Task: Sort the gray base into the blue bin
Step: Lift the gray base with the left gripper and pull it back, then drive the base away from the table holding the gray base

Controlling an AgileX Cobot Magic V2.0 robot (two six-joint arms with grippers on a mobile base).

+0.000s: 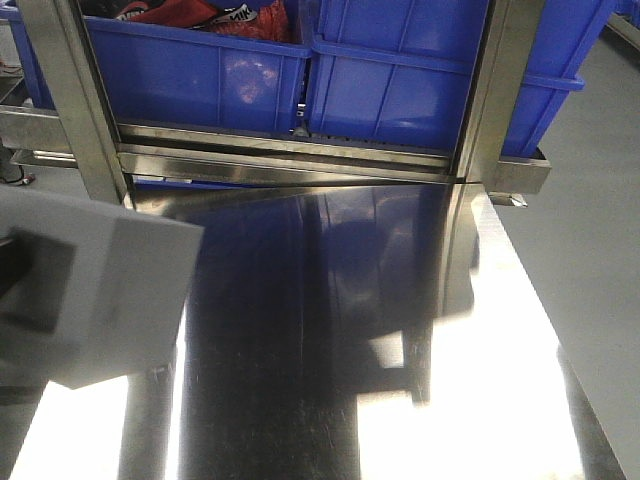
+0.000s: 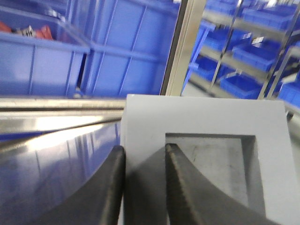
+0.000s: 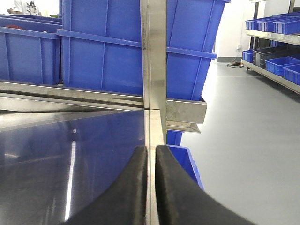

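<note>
Currently left jaws clamp 1 gray base (image 2: 201, 115); right jaws clenched on nothing.

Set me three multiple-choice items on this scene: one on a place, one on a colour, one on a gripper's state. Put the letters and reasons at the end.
1. In the front view, where is the gray base?
A. At the left edge
B. Dead centre
C. At the right edge

2. What colour are the big bins?
A. Red
B. Green
C. Blue

3. What is the left gripper doing?
A. Open and empty
B. Shut on the gray base
C. Out of view

Answers:
1 A: the block shows against the left side of the front view.
2 C: their walls are bright blue.
3 B: the left wrist view shows one finger outside the border and one in the recess.
</note>
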